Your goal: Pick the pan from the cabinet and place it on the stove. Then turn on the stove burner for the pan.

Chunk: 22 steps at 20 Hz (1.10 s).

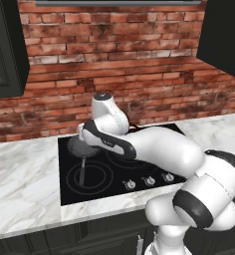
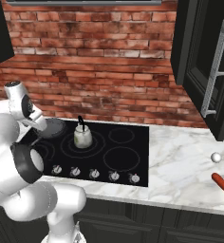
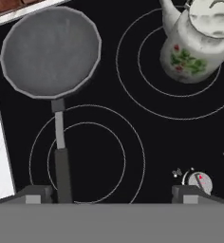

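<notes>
Dark grey and speckled, the pan (image 3: 51,51) sat flat on the far corner of the stove (image 3: 147,142), its long handle (image 3: 61,152) stretching back across the ring nearer the knobs. We held the tool (image 3: 111,193) above the glass with its fingertips (image 3: 33,194) spread wide and nothing between them; the end of the handle lay just beside one tip. We judged the placing done and the burner still to be lit. The risk was choosing the wrong knob (image 3: 198,181): several stood in a row along the front edge, and the kettle (image 3: 194,40) occupied a neighbouring ring. Sweeping the wide fingers toward the knobs could also clip the handle and drag the pan off its ring.
</notes>
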{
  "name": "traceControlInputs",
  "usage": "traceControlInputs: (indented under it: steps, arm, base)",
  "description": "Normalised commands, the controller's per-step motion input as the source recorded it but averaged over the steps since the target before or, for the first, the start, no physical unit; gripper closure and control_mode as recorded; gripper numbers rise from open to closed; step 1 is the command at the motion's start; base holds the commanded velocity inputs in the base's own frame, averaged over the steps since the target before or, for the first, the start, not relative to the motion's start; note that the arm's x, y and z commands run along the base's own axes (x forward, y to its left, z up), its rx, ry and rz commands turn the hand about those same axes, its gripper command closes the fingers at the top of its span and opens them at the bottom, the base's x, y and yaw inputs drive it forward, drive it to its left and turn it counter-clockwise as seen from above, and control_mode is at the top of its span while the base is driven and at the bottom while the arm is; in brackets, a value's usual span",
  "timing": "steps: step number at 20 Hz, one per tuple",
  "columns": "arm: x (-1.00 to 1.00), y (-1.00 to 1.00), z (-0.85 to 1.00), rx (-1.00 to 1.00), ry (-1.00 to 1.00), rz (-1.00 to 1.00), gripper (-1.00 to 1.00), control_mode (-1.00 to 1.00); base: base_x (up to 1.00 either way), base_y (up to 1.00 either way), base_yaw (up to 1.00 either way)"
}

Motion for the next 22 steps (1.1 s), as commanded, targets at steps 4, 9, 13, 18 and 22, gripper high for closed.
traceControlInputs:
  steps: [4, 9, 13, 18, 22]
  arm:
    - [-0.58, -0.54, 0.12, 0.0, 0.0, 0.0, -1.0, -1.0]
    - [-0.63, -0.52, 0.07, 0.0, 0.0, 0.0, -1.0, -1.0]
    - [-0.65, -0.52, 0.08, 0.01, 0.0, 0.0, -1.0, -1.0]
    - [-0.61, -0.52, 0.04, 0.01, 0.0, 0.0, -1.0, -1.0]
    - [-0.6, -0.54, 0.08, 0.01, 0.0, 0.0, -1.0, -1.0]
  base:
    - [0.0, 0.0, 0.0]
    - [0.0, 0.0, 0.0]
    - [0.0, 0.0, 0.0]
    - [0.0, 0.0, 0.0]
    - [0.0, 0.0, 0.0]
